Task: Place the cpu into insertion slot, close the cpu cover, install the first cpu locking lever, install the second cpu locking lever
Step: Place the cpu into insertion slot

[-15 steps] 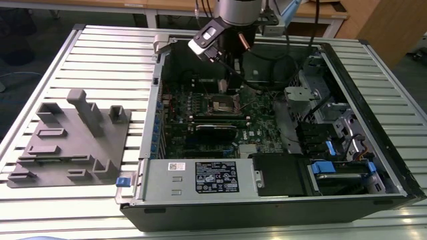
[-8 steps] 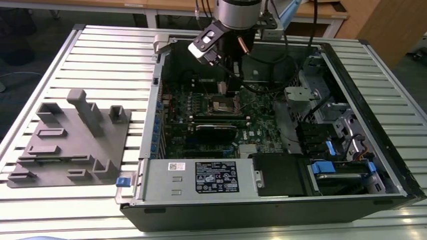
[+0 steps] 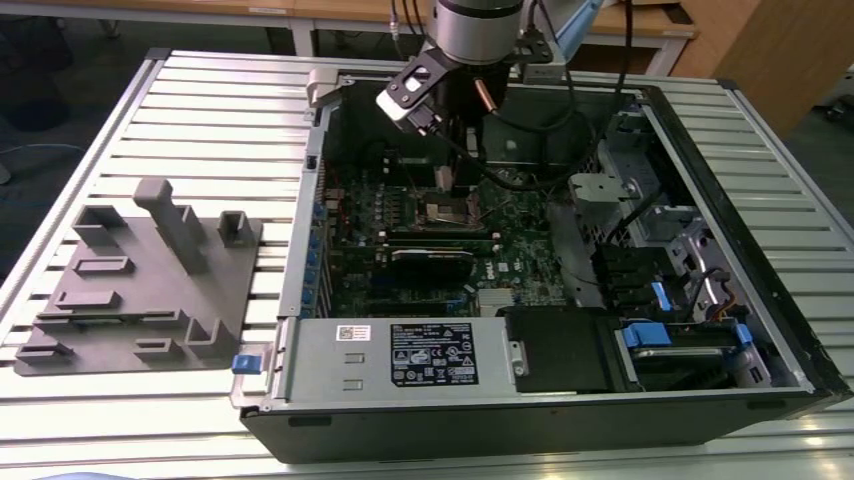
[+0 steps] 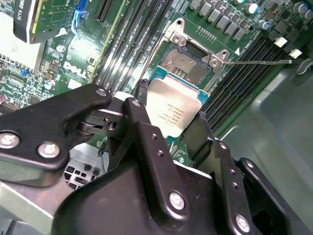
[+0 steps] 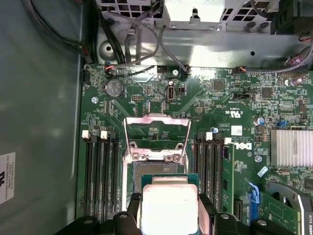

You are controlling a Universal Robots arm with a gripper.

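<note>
Jaws closed on 2 opposite edges of the cpu [image 4: 173,110], the gripper [image 4: 171,119] holding it flat. Judged light, stiff, and delicate underneath, so an edge grip suits it. It hangs over the insertion slot [image 4: 188,63], unseated; the cpu cover [image 5: 156,119] stands open. The arm [image 3: 474,30] reaches steeply down.

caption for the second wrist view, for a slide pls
Gripper shut on the cpu, holding it close to the uncovered insertion slot, not yet seated.
</note>
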